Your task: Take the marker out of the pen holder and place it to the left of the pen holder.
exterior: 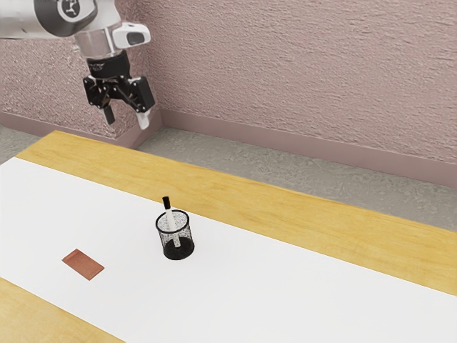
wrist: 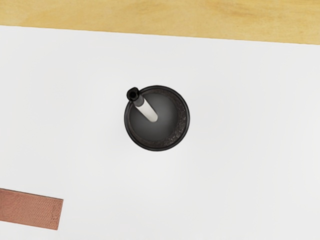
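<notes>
High over the table at the exterior view's upper left, my gripper (exterior: 127, 120) is open, its two fingers wide apart with nothing between them. The black mesh pen holder (exterior: 177, 248) stands upright on the white surface, well below the hand. Inside it leans a white marker (exterior: 171, 220) with a black cap rising above the rim. Seen from above in the wrist view, the pen holder (wrist: 165, 132) is round, and the marker (wrist: 146, 109) rests with its capped end against the rim.
A flat reddish-brown rectangle (exterior: 83, 264) lies on the white sheet (exterior: 285, 286), apart from the pen holder, toward the exterior view's left. Wooden table strips (exterior: 314, 207) border the sheet, and a pink textured wall (exterior: 300, 71) rises beyond the table.
</notes>
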Controlling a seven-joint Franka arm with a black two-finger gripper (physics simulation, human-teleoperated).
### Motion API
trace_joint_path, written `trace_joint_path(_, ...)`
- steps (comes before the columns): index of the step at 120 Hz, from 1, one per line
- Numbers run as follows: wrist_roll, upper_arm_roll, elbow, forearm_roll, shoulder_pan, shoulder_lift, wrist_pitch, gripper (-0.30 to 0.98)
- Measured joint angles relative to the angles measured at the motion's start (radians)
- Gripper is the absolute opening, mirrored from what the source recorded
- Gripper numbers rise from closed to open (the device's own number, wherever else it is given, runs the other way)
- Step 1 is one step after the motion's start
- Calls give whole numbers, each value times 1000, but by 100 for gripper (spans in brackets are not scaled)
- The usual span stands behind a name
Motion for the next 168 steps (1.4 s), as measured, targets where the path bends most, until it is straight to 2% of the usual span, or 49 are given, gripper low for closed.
trace_joint_path(13, -3, 0, -25, -3, -2, 0, 4, 69)
trace_joint_path(21, -5, 2, -104, -6, -2, -1, 38, 69)
trace_joint_path(35, -8, 11, -267, -44, 0, 9, 167, 69)
trace_joint_path(65, -13, 14, -391, -102, 27, 67, 416, 69)
trace_joint_path(92, -14, 12, -400, -123, 34, 145, 552, 69)
trace_joint_path(131, -11, 12, -378, -147, 35, 241, 646, 64)
trace_joint_path(168, -7, 14, -361, -169, 36, 269, 663, 37)
